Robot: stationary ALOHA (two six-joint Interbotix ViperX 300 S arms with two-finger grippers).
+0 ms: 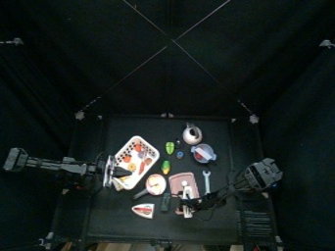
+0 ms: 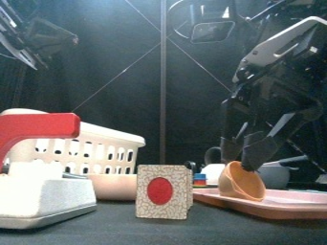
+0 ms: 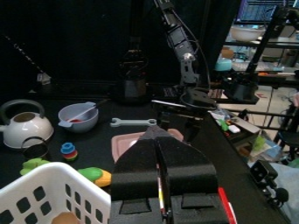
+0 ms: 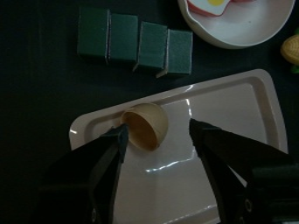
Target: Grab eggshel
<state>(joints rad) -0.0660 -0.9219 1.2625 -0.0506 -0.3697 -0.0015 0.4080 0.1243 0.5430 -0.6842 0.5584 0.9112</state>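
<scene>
Left tool (image 3: pixel 160 179) clenched empty by the basket (image 2: pixel 79 158), right tool (image 4: pixel 159 140) spread wide straddling the eggshell (image 4: pixel 149 125) on the pink tray (image 4: pixel 251 105); I'd drop lower, centre it, pinch gently so it doesn't crack.

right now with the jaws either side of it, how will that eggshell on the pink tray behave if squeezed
The eggshell looks like a thin hollow half, so it is probably light and could crack under a hard squeeze. Its rounded surface may slip or roll on the glossy pink tray. The right gripper stands open around it, so a gentle close seems wise.
</scene>
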